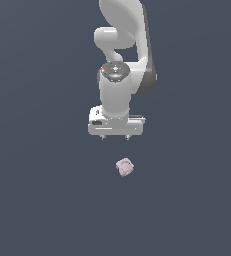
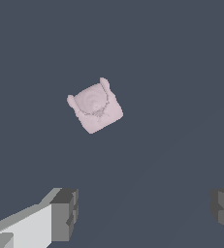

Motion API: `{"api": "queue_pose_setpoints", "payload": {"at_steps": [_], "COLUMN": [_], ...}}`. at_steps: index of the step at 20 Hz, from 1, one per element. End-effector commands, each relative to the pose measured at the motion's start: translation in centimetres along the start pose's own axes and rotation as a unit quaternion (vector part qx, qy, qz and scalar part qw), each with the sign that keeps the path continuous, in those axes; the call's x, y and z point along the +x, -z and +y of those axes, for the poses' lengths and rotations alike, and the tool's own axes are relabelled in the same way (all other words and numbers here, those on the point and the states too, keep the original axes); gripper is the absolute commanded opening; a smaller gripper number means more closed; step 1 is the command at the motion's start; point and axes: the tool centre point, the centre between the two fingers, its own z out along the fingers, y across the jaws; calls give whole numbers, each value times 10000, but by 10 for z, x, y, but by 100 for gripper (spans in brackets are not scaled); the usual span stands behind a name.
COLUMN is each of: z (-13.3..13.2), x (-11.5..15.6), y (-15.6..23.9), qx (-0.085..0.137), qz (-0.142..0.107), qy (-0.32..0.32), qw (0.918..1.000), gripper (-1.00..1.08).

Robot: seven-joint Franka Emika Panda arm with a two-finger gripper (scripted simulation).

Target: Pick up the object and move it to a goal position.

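The object [image 1: 124,167] is a tiny pale pink lumpy block lying on the dark grey floor, just in front of and below my white gripper [image 1: 115,137] in the exterior view. The gripper hangs above the floor, a little behind the block and slightly toward the exterior view's left of it. In the wrist view the object [image 2: 94,106] lies apart from the two grey fingertips [image 2: 65,213], which stand wide apart with nothing between them. My gripper [image 2: 145,210] is open and empty.
The white arm [image 1: 122,50] rises behind the gripper. The flat dark grey floor [image 1: 37,200] spreads all around with no other object in view.
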Motion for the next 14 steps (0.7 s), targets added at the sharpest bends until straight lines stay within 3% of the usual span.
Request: {"api": "queue_pose_setpoints", "payload": {"at_steps": [1, 9, 14], "z": [0, -33, -34], "x": [0, -5, -5], "y": [0, -5, -5], "qx": [0, 111, 114], "qz": [0, -76, -78], "qy": [0, 64, 70], "qw": [10000, 9999, 9999], "gripper": [100, 100, 100]}}
